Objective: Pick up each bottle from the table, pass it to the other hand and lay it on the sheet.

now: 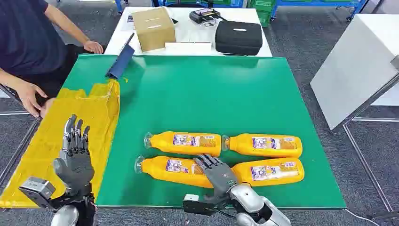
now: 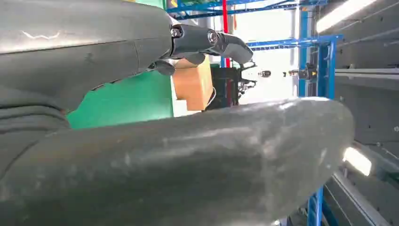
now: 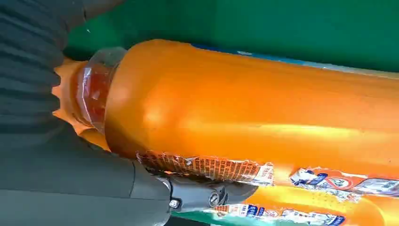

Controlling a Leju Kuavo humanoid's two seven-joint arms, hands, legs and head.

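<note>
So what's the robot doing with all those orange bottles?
Four orange bottles lie on the green table. The robot's right hand rests on the near-left bottle, seemingly about to pick it up. Its left hand waits open above the yellow sheet, which has no bottles on it yet. A person sits at the table's far left.

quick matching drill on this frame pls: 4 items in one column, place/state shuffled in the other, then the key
Items
1. left robot hand
2. right robot hand
3. brown cardboard box
4. black zippered fabric case

Places/states
A. on the white table, right of the cardboard box
B. fingers apart, holding nothing, above the crinkled yellow plastic sheet
C. on the white table, by the green mat's far left part
D. laid over the near-left orange plastic juice bottle

Pairs: 1-B, 2-D, 3-C, 4-A
</note>
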